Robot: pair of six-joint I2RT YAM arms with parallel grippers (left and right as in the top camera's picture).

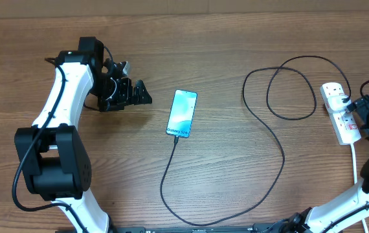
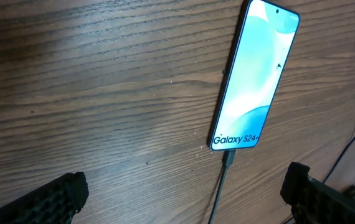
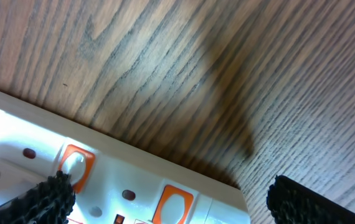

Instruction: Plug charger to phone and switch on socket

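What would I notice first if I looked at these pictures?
The phone with its bright blue screen, lying in the middle of the wooden table, with a thin black cable at its lower end. That cable loops over to a white power strip at the right edge, where the right arm's open fingers hover.

The charger [image 1: 283,157] loops across the table [image 1: 223,39] between phone [image 1: 182,114] and socket [image 1: 338,111].
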